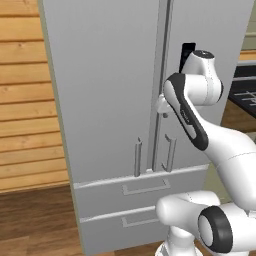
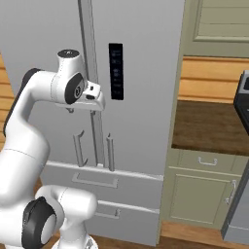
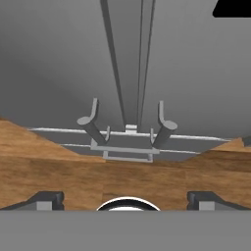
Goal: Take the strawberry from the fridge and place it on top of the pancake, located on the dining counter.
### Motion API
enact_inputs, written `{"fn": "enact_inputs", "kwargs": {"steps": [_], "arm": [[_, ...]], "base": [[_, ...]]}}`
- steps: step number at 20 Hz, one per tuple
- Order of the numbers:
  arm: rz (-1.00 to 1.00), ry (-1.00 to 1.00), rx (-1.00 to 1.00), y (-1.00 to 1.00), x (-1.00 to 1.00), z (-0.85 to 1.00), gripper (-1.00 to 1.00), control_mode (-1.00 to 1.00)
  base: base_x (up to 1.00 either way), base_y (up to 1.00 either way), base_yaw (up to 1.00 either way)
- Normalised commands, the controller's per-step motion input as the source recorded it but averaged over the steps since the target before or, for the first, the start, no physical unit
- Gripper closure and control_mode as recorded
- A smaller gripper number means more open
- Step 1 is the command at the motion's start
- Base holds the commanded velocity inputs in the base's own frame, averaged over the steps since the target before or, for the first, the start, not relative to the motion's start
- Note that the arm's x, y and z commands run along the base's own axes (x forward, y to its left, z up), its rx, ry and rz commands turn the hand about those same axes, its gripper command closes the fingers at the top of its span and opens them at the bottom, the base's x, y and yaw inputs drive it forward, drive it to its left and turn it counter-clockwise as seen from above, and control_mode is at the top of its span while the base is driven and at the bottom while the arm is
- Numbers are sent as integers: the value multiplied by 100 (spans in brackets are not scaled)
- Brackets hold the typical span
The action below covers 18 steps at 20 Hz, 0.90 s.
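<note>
While both doors stay shut, fridge (image 1: 110, 90) shows two drawers, two door handles.

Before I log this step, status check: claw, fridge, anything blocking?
Claw open, empty, facing the fridge. Both doors shut, handles untouched. Nothing in the way.

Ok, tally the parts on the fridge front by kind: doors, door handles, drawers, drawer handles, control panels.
Fridge parts:
Doors: 2
Door handles: 2
Drawers: 2
Drawer handles: 2
Control panels: 1
Total: 9
</note>
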Motion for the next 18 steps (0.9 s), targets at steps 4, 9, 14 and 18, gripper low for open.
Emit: {"fn": "enact_inputs", "kwargs": {"steps": [4, 9, 14, 18], "arm": [[-1, 0, 0, 0, -11, -11, -100, -100], [-1, 1, 0, 0, -3, -45, -100, -100], [0, -2, 0, -27, 1, -55, -100, -100], [0, -1, -4, -46, 19, -49, -100, -100]], "base": [[-18, 0, 0], [0, 0, 0], [0, 0, 0], [0, 0, 0]]}}
